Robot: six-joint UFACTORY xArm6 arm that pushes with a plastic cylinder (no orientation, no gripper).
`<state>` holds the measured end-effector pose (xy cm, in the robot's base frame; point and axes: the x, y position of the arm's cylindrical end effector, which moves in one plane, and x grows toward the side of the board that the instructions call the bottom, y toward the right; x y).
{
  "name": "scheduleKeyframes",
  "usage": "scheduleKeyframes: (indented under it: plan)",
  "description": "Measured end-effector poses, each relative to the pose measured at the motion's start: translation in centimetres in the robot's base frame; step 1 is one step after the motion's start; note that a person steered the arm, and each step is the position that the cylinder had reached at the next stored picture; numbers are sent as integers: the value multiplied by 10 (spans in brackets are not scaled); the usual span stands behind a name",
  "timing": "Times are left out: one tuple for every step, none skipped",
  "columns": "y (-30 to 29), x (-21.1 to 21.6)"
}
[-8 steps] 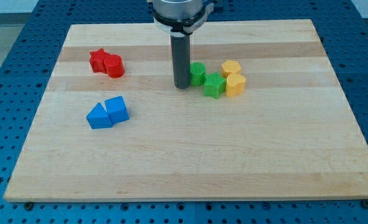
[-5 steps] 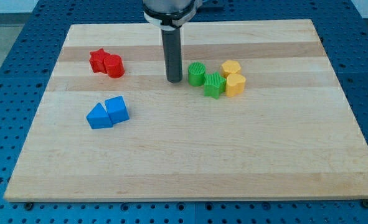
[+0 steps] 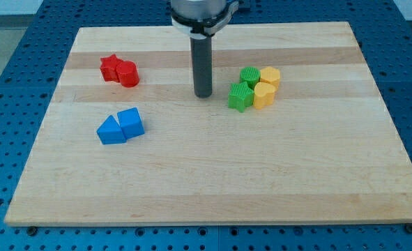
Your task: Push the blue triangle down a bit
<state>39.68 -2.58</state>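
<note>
One rod, no claw fitted: my tip (image 3: 203, 95) sat on the bench (image 3: 212, 188) just left of the green star (image 3: 239, 96), well up-right of the blue triangle (image 3: 111, 130) touching the blue block (image 3: 131, 122).

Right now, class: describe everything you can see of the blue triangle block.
The blue triangle is a small, solid, matte wedge that looks like plastic. It lies flat on the wooden board, towards the view's left. Its right side touches another blue block. My tip is well off to its upper right, not touching it.
</note>
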Motion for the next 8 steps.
scheduleKeyframes:
  plan:
    - [-6,14]
    - [-7,40]
    - [-10,76]
    - [-37,108]
    - [-54,113]
    - [-56,113]
    - [-69,113]
    - [-81,113]
